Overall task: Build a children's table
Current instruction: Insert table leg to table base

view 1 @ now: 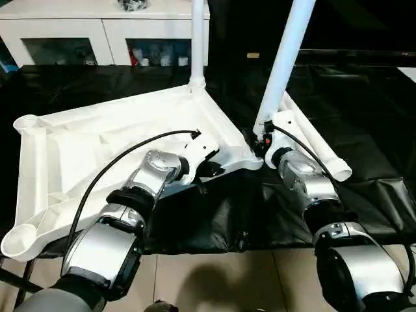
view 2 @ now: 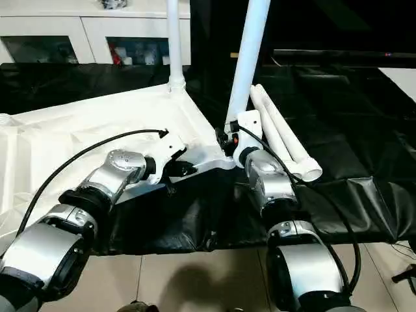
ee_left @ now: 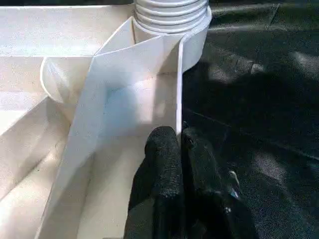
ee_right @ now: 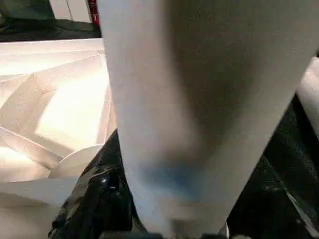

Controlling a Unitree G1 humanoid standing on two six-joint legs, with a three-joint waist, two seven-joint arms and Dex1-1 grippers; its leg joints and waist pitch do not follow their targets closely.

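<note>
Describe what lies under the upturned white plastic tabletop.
Under the upturned white ribbed plastic tabletop lies a black sheet, visible beyond its edges and hanging over the front. Whatever carries that sheet is covered. Two loose white tubular legs lie on the sheet beside the top.

The white plastic table top (view 1: 123,136) lies upside down on black sheeting, its cross-ribbed underside facing up. One tubular leg (view 1: 197,39) stands upright in a far corner socket, and a second leg (view 1: 286,58) leans tilted at the near right corner. Two more legs (view 2: 286,133) lie side by side just right of the top.
</note>
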